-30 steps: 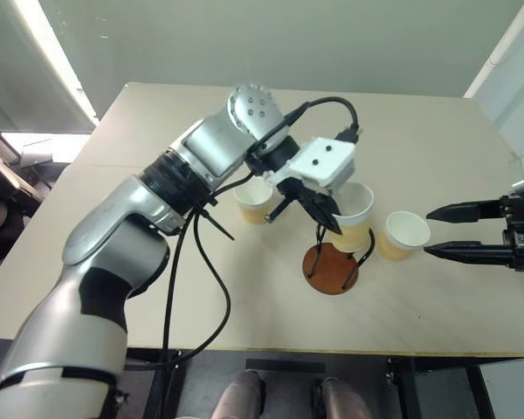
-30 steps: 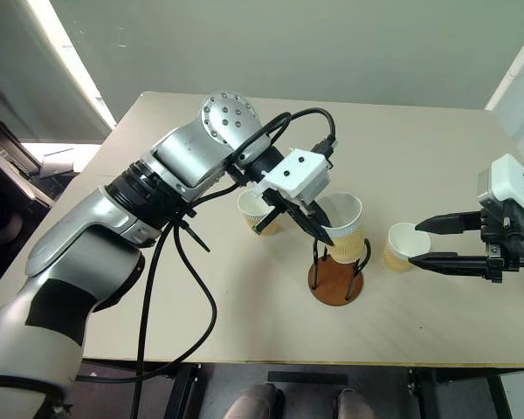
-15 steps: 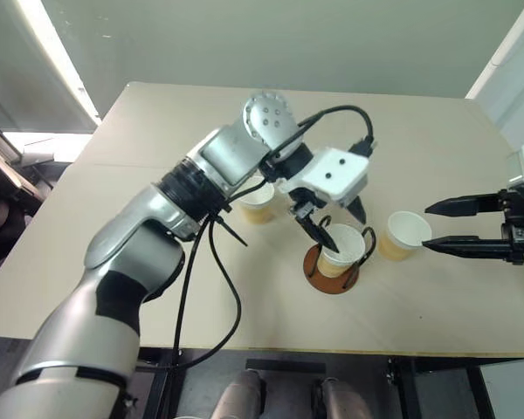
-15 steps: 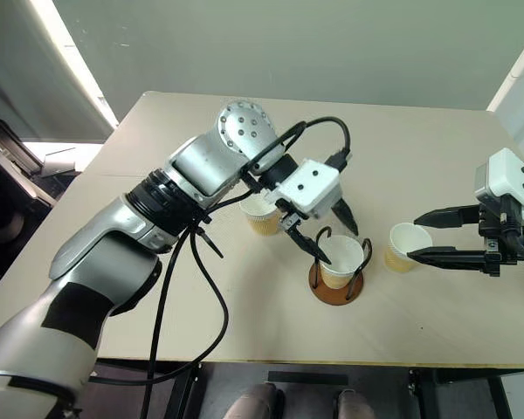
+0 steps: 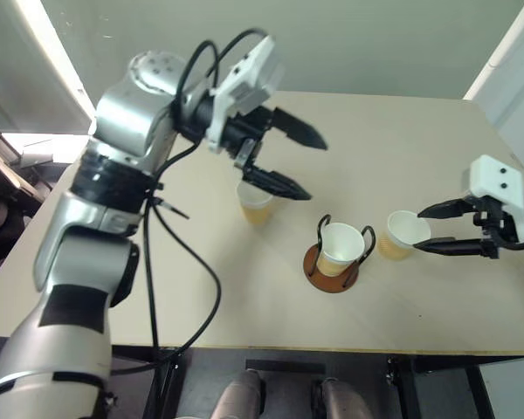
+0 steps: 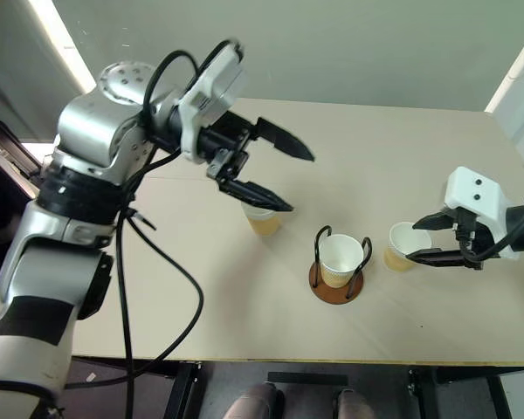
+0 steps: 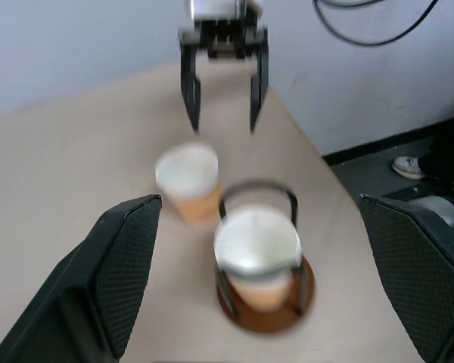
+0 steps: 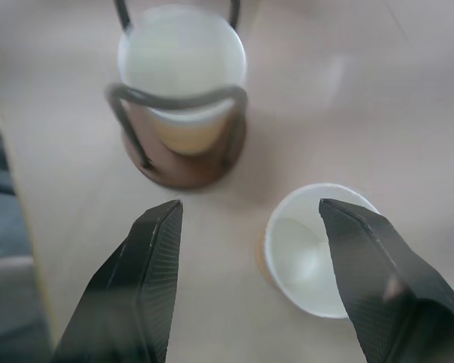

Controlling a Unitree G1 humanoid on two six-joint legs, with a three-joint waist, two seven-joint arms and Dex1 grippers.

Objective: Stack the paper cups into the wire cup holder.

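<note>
Tan cup (image 5: 341,248) stood in the wire holder (image 5: 332,266) on the desk (image 5: 402,140); left end effector (image 5: 290,162) hung spread above another cup (image 5: 256,205). Left wrist view: both fingers wide apart. Right wrist view: right end effector (image 8: 250,272) spread beside the third cup (image 8: 318,261).

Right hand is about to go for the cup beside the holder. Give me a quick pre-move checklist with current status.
1. First paper cup seated upright in the wire cup holder: ok.
2. Right hand open, fingers on either side of the target cup, not closed on it: ok.
3. Target cup upright on the table, apart from the holder: ok.
4. Left hand open, empty and raised away from the holder: ok.
5. Third cup standing upright, partly hidden under the left hand: ok.
6. Target cup empty inside: ok in the right wrist view.
</note>
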